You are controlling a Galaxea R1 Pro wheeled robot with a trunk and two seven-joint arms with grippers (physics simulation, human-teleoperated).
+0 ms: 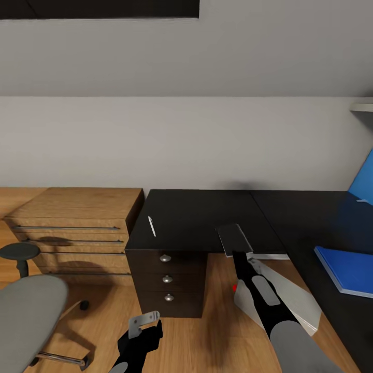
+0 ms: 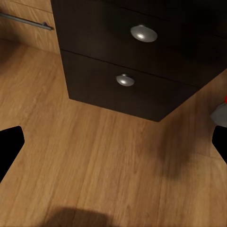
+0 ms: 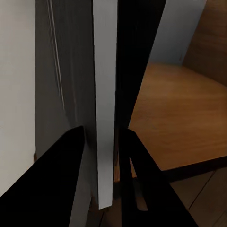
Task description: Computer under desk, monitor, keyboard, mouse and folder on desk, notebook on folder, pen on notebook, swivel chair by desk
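Right gripper (image 1: 239,255) has its fingers (image 3: 61,184) clamped on the dark notebook (image 1: 234,239), held at the front edge of the black table (image 1: 197,215). Pen (image 1: 152,226) lies on the table's left part, above the dark drawer unit (image 1: 167,282). Blue folder (image 1: 346,269) lies on the table's right wing. Left gripper (image 1: 142,324) hangs low over the wood floor (image 2: 94,161), fingers spread, nothing held. Swivel chair (image 1: 28,311) stands at left, apart from the table.
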